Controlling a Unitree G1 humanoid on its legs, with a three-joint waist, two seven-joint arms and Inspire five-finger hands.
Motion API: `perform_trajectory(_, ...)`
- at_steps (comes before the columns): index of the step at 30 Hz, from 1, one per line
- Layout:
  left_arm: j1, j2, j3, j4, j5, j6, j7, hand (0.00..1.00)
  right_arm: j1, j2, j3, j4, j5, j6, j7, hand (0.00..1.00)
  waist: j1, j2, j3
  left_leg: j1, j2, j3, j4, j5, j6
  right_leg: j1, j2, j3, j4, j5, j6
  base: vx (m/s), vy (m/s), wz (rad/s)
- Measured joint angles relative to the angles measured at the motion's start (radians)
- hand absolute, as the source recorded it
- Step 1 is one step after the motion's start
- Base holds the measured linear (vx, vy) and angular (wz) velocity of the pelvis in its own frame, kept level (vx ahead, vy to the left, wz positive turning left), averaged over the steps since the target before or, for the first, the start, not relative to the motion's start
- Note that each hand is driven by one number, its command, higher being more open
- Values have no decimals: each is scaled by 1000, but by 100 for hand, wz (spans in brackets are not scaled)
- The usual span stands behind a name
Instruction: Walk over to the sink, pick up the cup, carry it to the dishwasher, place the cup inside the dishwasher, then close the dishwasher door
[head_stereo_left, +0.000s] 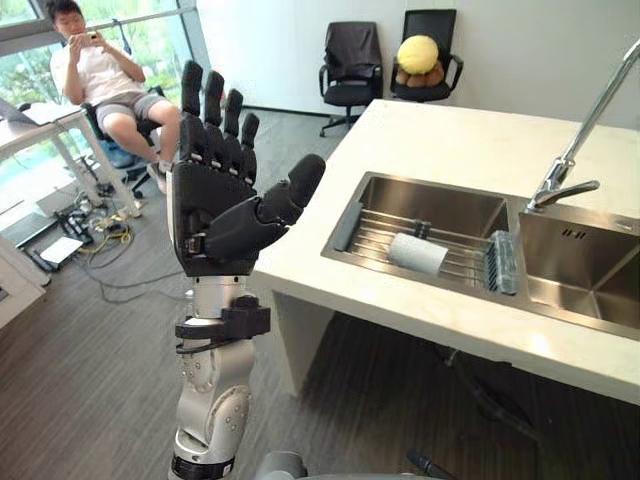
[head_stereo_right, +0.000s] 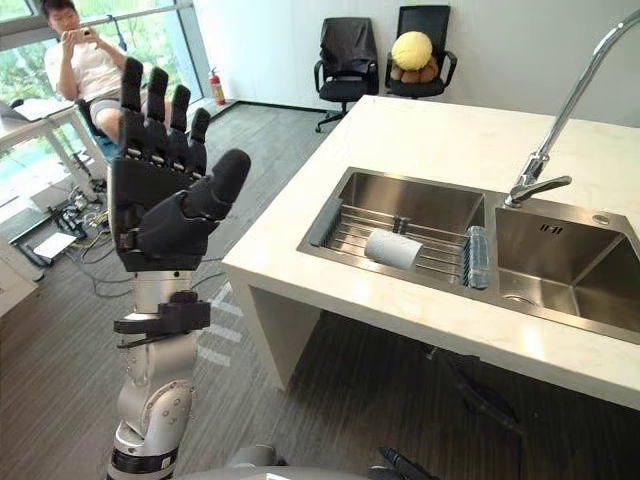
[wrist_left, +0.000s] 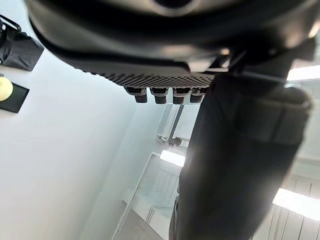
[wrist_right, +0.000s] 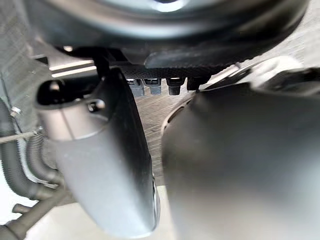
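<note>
White cup (head_stereo_left: 417, 254) apart from robot hand (head_stereo_left: 215, 200)

No writing, label or number can be read anywhere here.

White cylindrical cup (head_stereo_left: 417, 253), tipped on its side, lying on wire rack (head_stereo_left: 372, 234) across left basin of steel double sink (head_stereo_left: 450, 208), near rack's middle.

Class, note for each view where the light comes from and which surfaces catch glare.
Left eye view: daylight enters through the window behind the seated person, and the countertop and steel sink shine. Left wrist view: bright ceiling light strips glare beside the dark left hand.
</note>
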Motion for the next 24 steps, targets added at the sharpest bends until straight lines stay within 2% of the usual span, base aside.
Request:
perform_trajectory(1, -2, 4, 7, 8, -22, 25, 0, 100, 1, 9, 0, -3, 0, -4, -11, 100, -4, -15, -9, 3, -17, 18, -5, -3, 9, -23, -17, 18, 22, -11, 18, 143, 178, -29)
perform_trajectory(4, -3, 17, -27, 36, -29, 72, 6, 100, 3, 19, 12, -6, 0, -20, -38, 100, -24, -40, -28, 35, -58, 46, -80, 12, 22, -34, -56, 34, 22, -22, 36, 126, 117, -13)
perform_trajectory(7, -44, 33, -117, 55, -28, 108, 14, 100, 28, 19, 31, -18, 0, -26, -48, 100, -38, -44, -49, 81, -81, 49, -174, 54, 33, -4, -75, 25, -26, -16, 45, 169, 27, 4)
perform_trajectory(10, -121, 35, -191, 83, -27, 129, 14, 100, 40, 21, 30, -17, -2, -20, -48, 100, -57, -41, -72, 97, -78, 38, -223, 75, 26, 20, -67, 5, -79, 3, 46, 143, -33, 11)
perform_trajectory(13, -173, 34, -206, 108, -27, 148, 12, 100, 40, 26, 7, -18, -2, -9, -43, 100, -67, -44, -72, 128, -70, 45, -267, 89, 20, 37, -55, 8, -102, 14, 45, 80, -39, -7)
perform_trajectory(18, -180, 33, -198, 159, -28, 169, 6, 100, 40, 28, -46, -18, -2, 4, 5, 100, -62, -61, -66, 153, -63, 66, -277, 87, 18, 36, -46, 27, -98, 22, 45, -11, -4, -17)
perform_trajectory(21, -178, 32, -170, 172, 29, 196, -43, 100, 35, 34, -74, -25, -2, 14, 9, 100, -53, -75, -57, 155, -45, 111, -239, 40, 17, 5, -36, 51, -41, 22, 46, -95, 8, -46)
perform_trajectory(23, -180, 30, -161, 171, 53, 221, -66, 100, 34, 45, -108, -50, -11, 39, 16, 100, -55, -90, -46, 160, -33, 138, -213, 26, 19, -82, -44, 33, 130, 23, 52, -119, -17, -46)
perform_trajectory(24, -181, 32, -153, 181, 51, 233, -59, 100, 31, 51, -147, -52, -24, 55, 19, 100, -58, -91, -31, 175, -22, 144, -202, 19, 20, -131, -61, 8, 245, 39, 79, -92, -46, -23)
